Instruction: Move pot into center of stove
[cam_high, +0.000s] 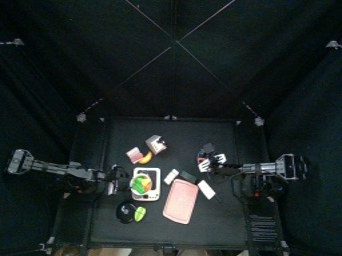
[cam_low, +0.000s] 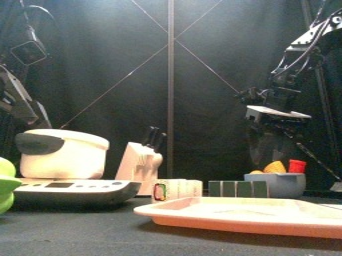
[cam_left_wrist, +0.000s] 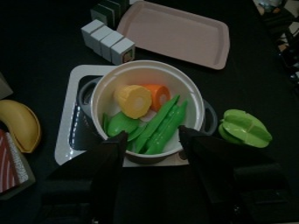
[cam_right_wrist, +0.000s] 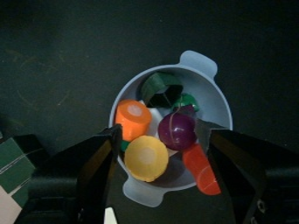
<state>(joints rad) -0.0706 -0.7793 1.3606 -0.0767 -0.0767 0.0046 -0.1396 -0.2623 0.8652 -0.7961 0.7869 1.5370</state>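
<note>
On the stove (cam_left_wrist: 79, 105) left of the table's (cam_high: 120, 135) middle sits the white pot (cam_left_wrist: 149, 109) of vegetables, left gripper (cam_left_wrist: 149, 162) spread wide just above it, right gripper (cam_right_wrist: 163, 149) open over a pale bowl (cam_right_wrist: 176, 131).

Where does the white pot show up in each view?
Top view: white pot just left of the pink tray.
Front view: far left, tray to its right.
Left wrist view: centre, tray beyond it.
Right wrist view: not in it; that is another bowl.
Shared landmark: the pink tray.
</note>
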